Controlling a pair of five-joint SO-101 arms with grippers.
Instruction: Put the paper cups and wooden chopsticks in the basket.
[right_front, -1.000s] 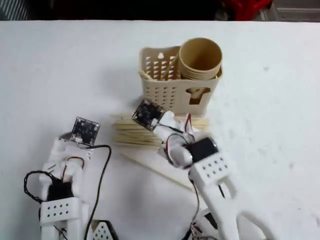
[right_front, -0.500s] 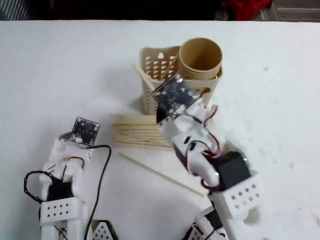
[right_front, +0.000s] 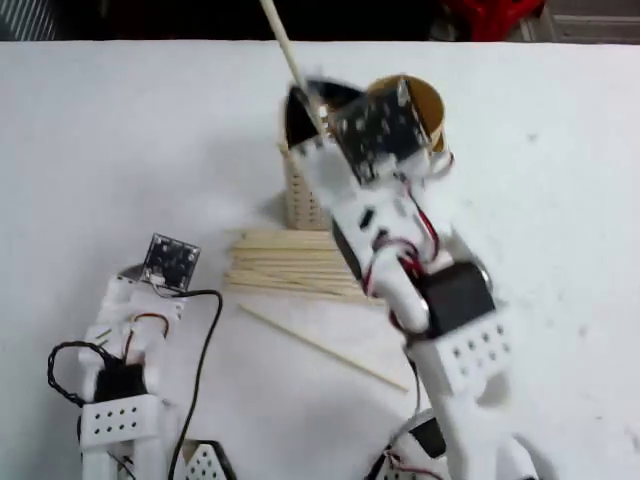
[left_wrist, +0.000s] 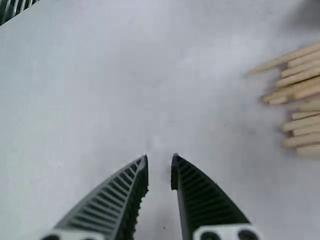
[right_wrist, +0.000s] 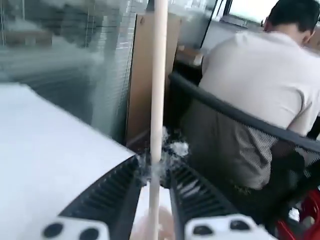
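An office-like room: a white bench (right_front: 100, 120) stands near windows with slatted blinds (right_wrist: 65, 60), a mesh-backed desk chair (right_wrist: 220, 145) beyond.

Smeared to a blur in the high view around the right gripper (right_front: 308, 108), jaw outlines hard to make out. Hidden behind the right arm (right_front: 440, 300): most of the basket (right_front: 298, 195), much of the stack of paper cups (right_front: 432, 100), 1 end of the chopstick pile (right_front: 285, 265). Cut off by the high view's top edge: the upper end of 1 wooden chopstick (right_front: 284, 40). Cropped at the left wrist view's edge: the pile's far ends.
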